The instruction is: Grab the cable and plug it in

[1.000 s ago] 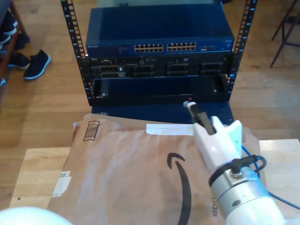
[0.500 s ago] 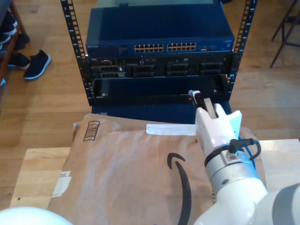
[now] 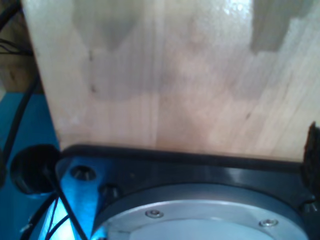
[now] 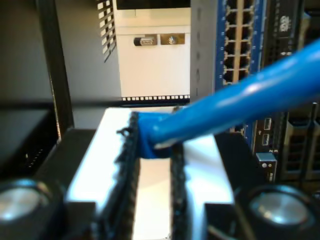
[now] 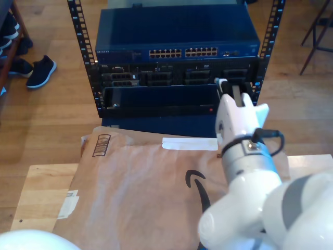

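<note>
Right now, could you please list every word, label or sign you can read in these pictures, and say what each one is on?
"RECYC", partly hidden: on the brown paper mailer, beside the arm.
Black curved arrow logo, no words: on the mailer.
Barcode label: on the mailer, digits too small.
White brand lettering: on the blue network switch, too blurred to read.
Port labels on the rack units: too small.

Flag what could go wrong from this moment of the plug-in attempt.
1. My second end effector pinches the blue ethernet cable with the cable leaving at a slant; its connector is hidden, so it may meet a port misaligned.
2. The network switch packs its ports tightly; the wrong port is a likely miss.
</note>
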Robot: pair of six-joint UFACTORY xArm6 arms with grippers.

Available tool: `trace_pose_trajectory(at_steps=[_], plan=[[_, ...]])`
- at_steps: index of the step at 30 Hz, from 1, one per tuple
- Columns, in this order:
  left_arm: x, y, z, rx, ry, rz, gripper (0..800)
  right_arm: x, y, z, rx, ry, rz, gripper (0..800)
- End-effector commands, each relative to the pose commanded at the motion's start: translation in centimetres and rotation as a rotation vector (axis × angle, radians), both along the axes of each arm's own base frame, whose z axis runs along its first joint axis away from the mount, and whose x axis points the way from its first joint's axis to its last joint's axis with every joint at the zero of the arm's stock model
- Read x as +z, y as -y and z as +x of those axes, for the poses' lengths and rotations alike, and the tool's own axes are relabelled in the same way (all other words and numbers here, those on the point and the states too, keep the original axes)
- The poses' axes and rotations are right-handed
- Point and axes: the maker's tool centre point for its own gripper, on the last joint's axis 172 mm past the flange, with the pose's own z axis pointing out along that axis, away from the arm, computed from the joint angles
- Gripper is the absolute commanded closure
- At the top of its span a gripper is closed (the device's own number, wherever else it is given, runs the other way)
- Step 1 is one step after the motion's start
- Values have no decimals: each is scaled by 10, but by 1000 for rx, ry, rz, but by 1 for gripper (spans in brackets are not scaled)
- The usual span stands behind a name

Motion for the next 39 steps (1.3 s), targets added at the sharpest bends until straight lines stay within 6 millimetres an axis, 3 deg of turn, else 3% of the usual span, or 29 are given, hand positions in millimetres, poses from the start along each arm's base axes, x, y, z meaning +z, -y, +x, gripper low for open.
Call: trace_pose_trajectory(at_steps=[2, 6, 10, 20, 27, 32, 39], plan=[[0, 0, 0, 0, 0, -2, 0, 1, 15, 16, -45, 7, 8, 800], [0, 0, 0, 0, 0, -2, 0, -18, 32, 42, -93, -9, 18, 800], [0, 0, 0, 0, 0, 0, 0, -30, 34, 49, -90, 5, 40, 800], [0, 0, 0, 0, 0, -2, 0, -27, 30, 52, -107, 63, 30, 800], [0, 0, 0, 0, 0, -2, 0, -36, 11, 85, -112, 87, 50, 800], [0, 0, 0, 0, 0, -2, 0, -35, 22, 108, -147, 109, 63, 800], [0, 0, 0, 0, 0, -2, 0, -51, 30, 118, -164, 94, 54, 800]])
